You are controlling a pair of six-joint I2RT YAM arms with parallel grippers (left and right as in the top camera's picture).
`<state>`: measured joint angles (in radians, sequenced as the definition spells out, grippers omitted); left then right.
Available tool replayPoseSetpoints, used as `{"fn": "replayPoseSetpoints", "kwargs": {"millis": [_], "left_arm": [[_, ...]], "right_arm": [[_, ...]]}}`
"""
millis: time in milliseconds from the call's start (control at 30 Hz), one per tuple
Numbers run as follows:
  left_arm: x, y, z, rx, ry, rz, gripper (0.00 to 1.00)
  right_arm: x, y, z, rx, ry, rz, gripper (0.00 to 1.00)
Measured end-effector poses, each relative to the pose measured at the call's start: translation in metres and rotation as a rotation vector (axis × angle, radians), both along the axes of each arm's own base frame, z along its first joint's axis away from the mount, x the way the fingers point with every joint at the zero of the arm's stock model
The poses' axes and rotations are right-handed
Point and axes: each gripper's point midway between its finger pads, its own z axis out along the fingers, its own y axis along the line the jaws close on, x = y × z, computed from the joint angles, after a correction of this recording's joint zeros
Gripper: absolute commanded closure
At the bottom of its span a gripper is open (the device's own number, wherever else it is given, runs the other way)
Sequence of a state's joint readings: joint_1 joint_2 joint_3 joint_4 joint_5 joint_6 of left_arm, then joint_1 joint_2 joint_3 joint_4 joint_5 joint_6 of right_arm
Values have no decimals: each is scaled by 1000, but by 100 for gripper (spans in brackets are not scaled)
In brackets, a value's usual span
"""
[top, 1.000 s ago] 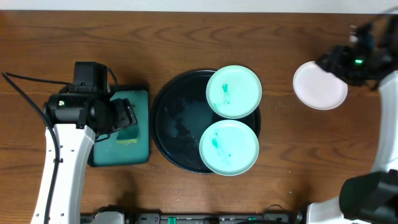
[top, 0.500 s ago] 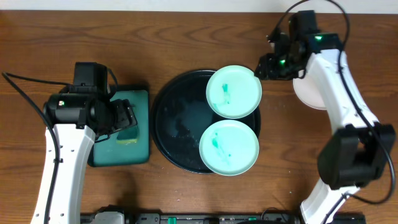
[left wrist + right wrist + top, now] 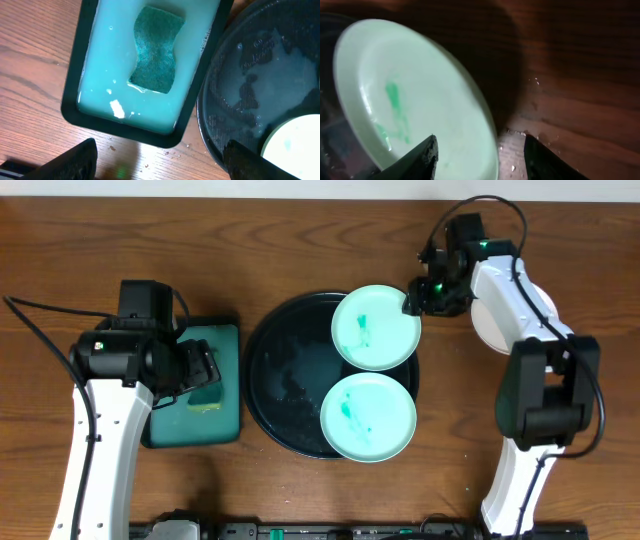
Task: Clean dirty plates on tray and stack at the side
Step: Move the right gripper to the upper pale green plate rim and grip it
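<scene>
Along the right side of the black tray (image 3: 275, 380), the far mint plate (image 3: 375, 330) and the near mint plate (image 3: 368, 418) lie face up, one behind the other. Both overhang the raised rim. Being round, they have no long axis. The far one's teal smear runs roughly front to back, and the near one's sits left of centre. The right jaws stand partly apart astride the far mint plate's right edge, not closed on it. One finger (image 3: 420, 155) is over the plate, the other over the wooden surface (image 3: 300, 240). The white plate (image 3: 492, 332) lies off the tray to the right, partly under the right arm. The left jaws hang wide apart and empty above the green tray (image 3: 75, 75), where the sponge (image 3: 156, 50) lies lengthwise in milky water.
</scene>
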<state>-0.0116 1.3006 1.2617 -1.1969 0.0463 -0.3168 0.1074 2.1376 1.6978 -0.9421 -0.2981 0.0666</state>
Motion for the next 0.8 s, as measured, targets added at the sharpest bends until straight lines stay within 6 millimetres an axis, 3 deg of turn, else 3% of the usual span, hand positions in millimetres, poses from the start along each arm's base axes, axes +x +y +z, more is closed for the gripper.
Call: {"fn": "replayPoseSetpoints", "kwargs": {"millis": [133, 233, 300, 433, 667, 800], "left_arm": [[0, 0, 0, 0, 0, 0, 19], [0, 0, 0, 0, 0, 0, 19], [0, 0, 0, 0, 0, 0, 19], [0, 0, 0, 0, 0, 0, 19], [0, 0, 0, 0, 0, 0, 19], [0, 0, 0, 0, 0, 0, 19]], "right_arm": [[-2, 0, -21, -5, 42, 0, 48], [-3, -1, -28, -8, 56, -1, 54], [-2, -1, -29, -7, 54, -1, 60], [0, 0, -29, -4, 44, -4, 83], [0, 1, -29, 1, 54, -31, 98], [-1, 3, -29, 11, 60, -37, 99]]}}
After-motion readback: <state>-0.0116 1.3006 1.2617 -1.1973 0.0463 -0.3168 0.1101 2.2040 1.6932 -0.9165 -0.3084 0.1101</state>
